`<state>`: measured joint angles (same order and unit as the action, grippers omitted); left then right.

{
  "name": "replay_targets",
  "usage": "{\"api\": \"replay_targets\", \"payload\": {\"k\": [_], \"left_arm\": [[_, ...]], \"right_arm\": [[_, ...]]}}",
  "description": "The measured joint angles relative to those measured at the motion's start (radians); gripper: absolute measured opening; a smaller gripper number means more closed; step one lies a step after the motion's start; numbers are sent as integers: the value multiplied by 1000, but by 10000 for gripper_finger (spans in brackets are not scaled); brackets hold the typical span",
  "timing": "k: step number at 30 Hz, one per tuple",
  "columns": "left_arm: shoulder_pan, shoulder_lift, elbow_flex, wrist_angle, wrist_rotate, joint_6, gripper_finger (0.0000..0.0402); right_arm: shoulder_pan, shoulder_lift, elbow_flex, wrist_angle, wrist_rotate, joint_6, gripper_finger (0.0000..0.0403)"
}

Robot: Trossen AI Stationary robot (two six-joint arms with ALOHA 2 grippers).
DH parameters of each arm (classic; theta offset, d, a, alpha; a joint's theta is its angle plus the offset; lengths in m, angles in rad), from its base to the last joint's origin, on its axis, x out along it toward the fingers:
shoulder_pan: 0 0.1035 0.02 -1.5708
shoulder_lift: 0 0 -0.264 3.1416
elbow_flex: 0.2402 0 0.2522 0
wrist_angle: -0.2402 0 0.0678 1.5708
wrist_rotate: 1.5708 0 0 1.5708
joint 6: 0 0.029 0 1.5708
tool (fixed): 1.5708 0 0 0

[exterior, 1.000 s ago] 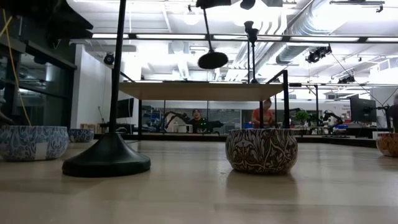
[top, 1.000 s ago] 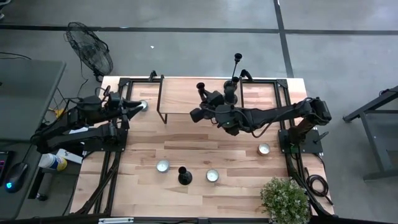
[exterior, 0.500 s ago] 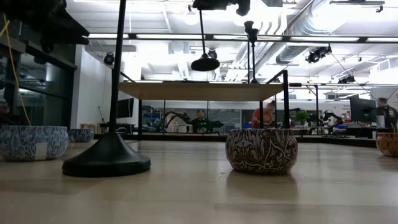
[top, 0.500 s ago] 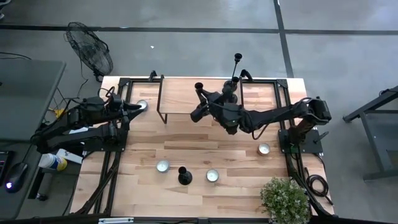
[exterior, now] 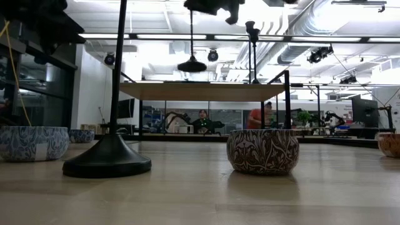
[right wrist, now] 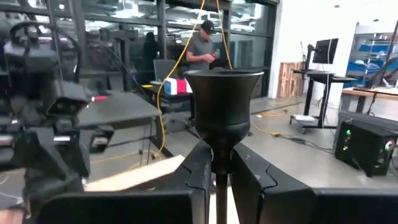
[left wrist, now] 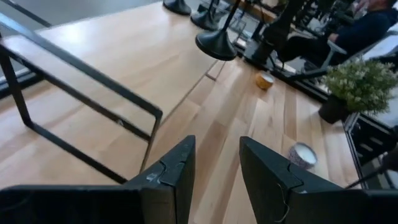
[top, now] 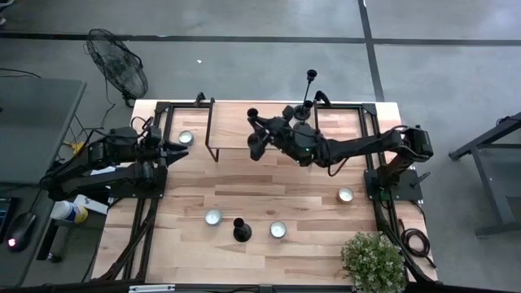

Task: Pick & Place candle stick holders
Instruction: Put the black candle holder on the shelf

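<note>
My right gripper (top: pixel 264 130) is shut on a black candlestick holder (exterior: pixel 192 44) and holds it high over the wooden shelf (exterior: pixel 156 92). The holder's cup (right wrist: pixel 224 118) shows in the right wrist view, and its round base (left wrist: pixel 217 43) in the left wrist view. Two more holders (top: pixel 303 114) stand by their bases on the shelf, one of them tall (top: pixel 310 77). Another holder (top: pixel 241 230) stands on the table near the front; its base (exterior: pixel 107 161) shows in the low view. My left gripper (top: pixel 172 145) is open and empty at the table's left, and shows in the left wrist view (left wrist: pixel 214 174). My right gripper pinches the holder's thin stem (right wrist: pixel 219 167) between its two fingers, right under the top cup. The fingers (right wrist: pixel 200 171) come about level from the table's right side and lie across the stem. The holder hangs upright below them, its base (exterior: pixel 192 65) clear above the shelf.
The shelf has a black metal frame (top: pixel 213 130). Patterned candle bowls sit on the table (top: pixel 213 216), (top: pixel 278 229), (top: pixel 346 194), and one (top: pixel 186 137) is by my left gripper. A potted plant (top: pixel 373 260) stands at the front right corner. People are in the room beyond.
My right gripper has carried the holder slightly toward the table's left. The holder has stayed upright, and its base has kept about the same height over the shelf top while staying clear of it.
</note>
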<state>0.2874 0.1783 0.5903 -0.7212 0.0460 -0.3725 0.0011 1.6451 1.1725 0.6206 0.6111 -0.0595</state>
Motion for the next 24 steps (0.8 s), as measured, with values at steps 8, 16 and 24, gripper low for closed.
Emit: {"api": "replay_targets", "payload": {"k": [8, 16, 24], "left_arm": [[0, 1, 0, -7, -3, 0, 122], [0, 1, 0, -8, -3, 0, 122], [0, 1, 0, -8, -3, 0, 122]], "right_arm": [[42, -152, -137, 41, 87, -80, 28], [27, -253, -243, 51, 103, -78, 28], [38, -267, -279, 111, 109, -144, 28]]}}
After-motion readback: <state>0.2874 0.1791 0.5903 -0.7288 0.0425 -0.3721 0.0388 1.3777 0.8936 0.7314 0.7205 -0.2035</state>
